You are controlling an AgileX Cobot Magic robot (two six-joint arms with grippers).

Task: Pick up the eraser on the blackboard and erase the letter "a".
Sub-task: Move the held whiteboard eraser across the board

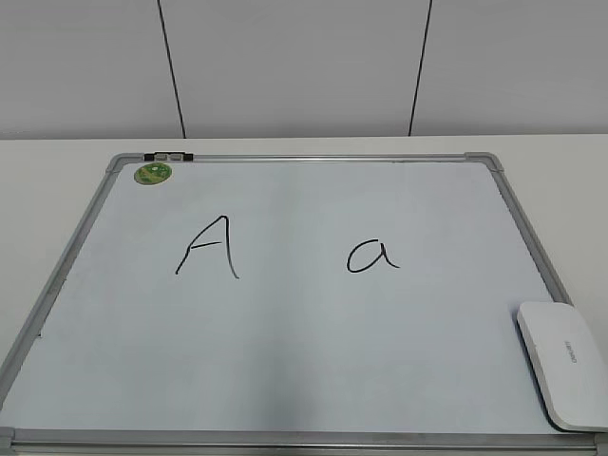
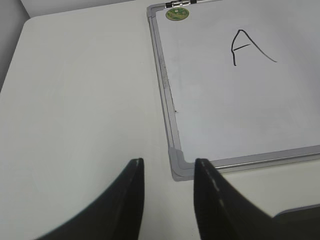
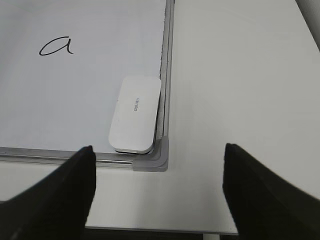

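The white eraser (image 1: 562, 363) lies on the blackboard (image 1: 285, 380), a white board with a silver frame, in its front right corner; it also shows in the right wrist view (image 3: 135, 114). The small letter "a" (image 1: 371, 255) is written right of centre, also seen from the right wrist (image 3: 56, 46). The capital "A" (image 1: 207, 247) is to its left. My right gripper (image 3: 159, 155) is wide open and empty, above the table just in front of the board's corner and the eraser. My left gripper (image 2: 168, 166) is open and empty by the board's front left corner (image 2: 180, 164).
A round green magnet (image 1: 153, 173) and a small clip (image 1: 168, 156) sit at the board's far left corner. White table surface (image 3: 240, 75) surrounds the board on both sides. The table's front edge (image 3: 160, 231) lies just below the right gripper. A panelled wall stands behind.
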